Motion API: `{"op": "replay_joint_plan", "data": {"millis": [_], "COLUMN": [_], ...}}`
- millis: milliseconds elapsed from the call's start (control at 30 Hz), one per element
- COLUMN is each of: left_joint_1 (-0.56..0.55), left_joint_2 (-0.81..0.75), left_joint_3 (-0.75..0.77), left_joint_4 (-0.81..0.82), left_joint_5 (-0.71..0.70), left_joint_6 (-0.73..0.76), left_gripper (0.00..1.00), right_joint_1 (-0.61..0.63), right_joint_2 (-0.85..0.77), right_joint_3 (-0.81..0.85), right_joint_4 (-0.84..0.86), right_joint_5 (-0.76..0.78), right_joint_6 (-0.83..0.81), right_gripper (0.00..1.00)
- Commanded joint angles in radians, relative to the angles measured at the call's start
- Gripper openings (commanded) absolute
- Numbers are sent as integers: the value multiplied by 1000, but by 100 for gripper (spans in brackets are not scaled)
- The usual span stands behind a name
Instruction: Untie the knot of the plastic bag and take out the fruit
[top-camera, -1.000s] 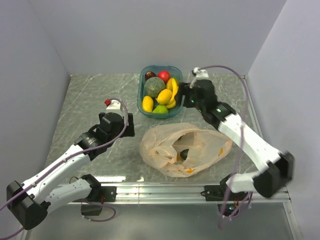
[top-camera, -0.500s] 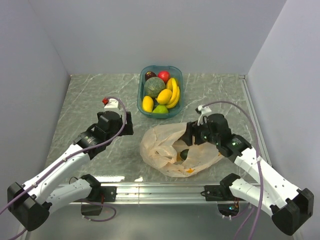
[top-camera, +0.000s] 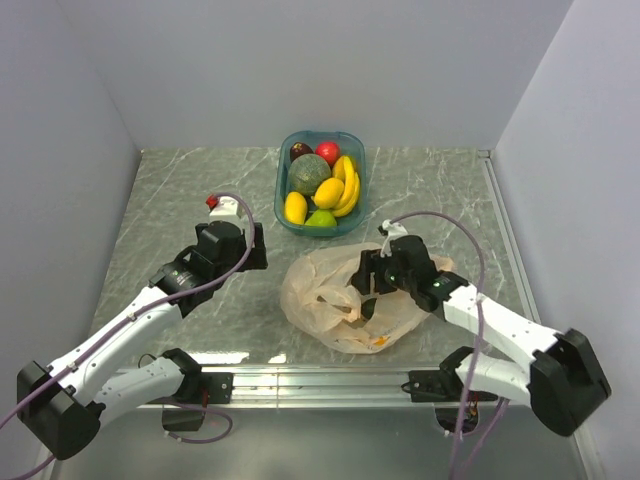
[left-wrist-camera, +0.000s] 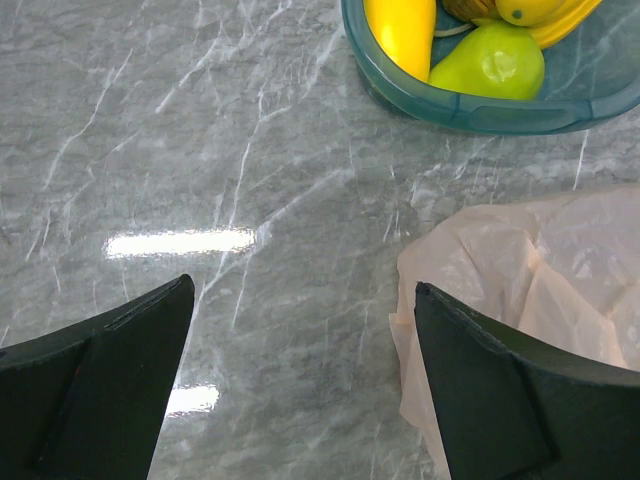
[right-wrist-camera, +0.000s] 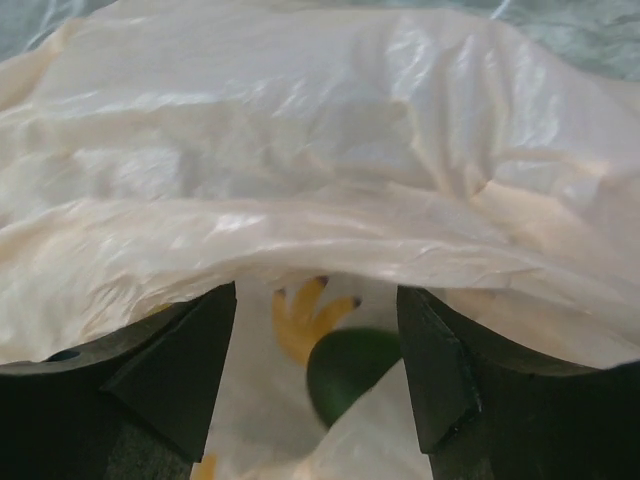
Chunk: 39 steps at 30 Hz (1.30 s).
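Thin, crinkly plastic is your material here: the peach bag lies slumped on the table just in front of the blue tub, its mouth gaping. Expect it to be light, slippery and easy to tear, so pinch only a bunched edge of film. Your right gripper hangs at the mouth, fingers apart, holding nothing. A dark green fruit shows inside, probably firm and smooth. Your left gripper hovers spread beside the bag.
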Motion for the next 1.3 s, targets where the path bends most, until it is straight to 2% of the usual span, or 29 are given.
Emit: {"op": "replay_joint_plan", "data": {"millis": [0, 167, 367, 667, 767, 900, 1033, 1100, 1267], "left_joint_1": [5, 6, 6, 6, 6, 6, 5, 5, 6], "left_joint_2": [-19, -19, -20, -23, -24, -23, -24, -24, -22], "left_joint_3": [-7, -7, -8, -8, -8, -10, -8, -10, -7], "left_joint_4": [41, 38, 40, 40, 40, 40, 40, 40, 40], "left_joint_5": [10, 13, 18, 19, 21, 24, 21, 21, 22], "left_joint_6": [9, 8, 9, 8, 9, 11, 9, 11, 12], "left_gripper": [97, 97, 97, 97, 97, 97, 97, 97, 96], "right_joint_1": [14, 50, 86, 135, 141, 141, 146, 147, 152], "right_joint_2": [74, 211, 369, 516, 519, 495, 440, 407, 257], "right_joint_3": [-1, 42, 90, 121, 99, 75, 65, 55, -19], "right_joint_4": [228, 333, 376, 452, 477, 488, 447, 405, 306], "right_joint_5": [123, 273, 431, 533, 542, 553, 545, 513, 452], "right_joint_6": [44, 61, 104, 147, 143, 135, 120, 103, 93], "right_gripper": [76, 79, 79, 73, 63, 33, 16, 11, 9]}}
